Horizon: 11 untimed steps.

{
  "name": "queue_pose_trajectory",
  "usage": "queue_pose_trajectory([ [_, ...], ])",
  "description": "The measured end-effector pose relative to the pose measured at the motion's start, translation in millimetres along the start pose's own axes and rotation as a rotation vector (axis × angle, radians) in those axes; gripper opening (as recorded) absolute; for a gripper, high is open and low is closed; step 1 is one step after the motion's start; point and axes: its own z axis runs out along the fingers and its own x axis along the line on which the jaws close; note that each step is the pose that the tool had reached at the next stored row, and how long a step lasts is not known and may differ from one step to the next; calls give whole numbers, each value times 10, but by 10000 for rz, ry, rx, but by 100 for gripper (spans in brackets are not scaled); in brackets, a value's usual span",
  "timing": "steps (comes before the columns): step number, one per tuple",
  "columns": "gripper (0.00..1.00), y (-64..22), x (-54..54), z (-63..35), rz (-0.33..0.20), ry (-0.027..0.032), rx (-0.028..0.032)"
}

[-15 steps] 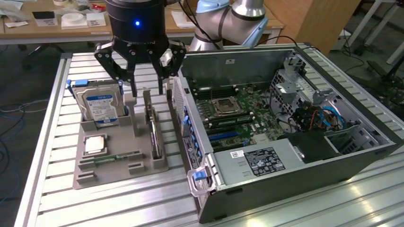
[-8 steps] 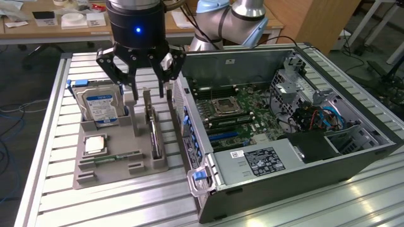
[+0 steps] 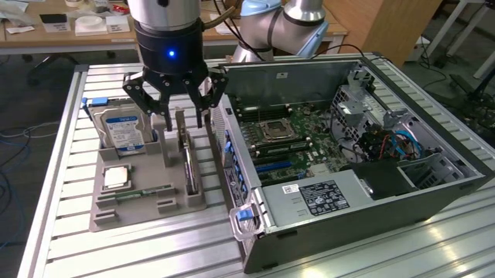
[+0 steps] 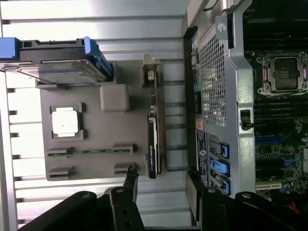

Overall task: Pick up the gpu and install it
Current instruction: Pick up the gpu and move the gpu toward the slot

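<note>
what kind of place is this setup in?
Probably a robotics lab bench for PC assembly: an open computer case on a slatted metal table, a grey parts holder with a hard drive and gpu beside it, cluttered wooden desks behind.

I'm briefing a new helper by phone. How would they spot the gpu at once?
Beside the open computer case, on the exterior view's left, lies a grey parts tray. The gpu stands on edge in the slot nearest the case: a thin dark card, unlike the blue-labelled hard drive and the flat green RAM stick.
</note>
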Motion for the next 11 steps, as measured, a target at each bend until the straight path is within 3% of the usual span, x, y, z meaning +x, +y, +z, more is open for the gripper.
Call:
queue_pose_trajectory([
  [3, 53, -3, 3, 64, -2, -44, -4],
  [11, 53, -7, 7, 158, -3, -83, -6],
])
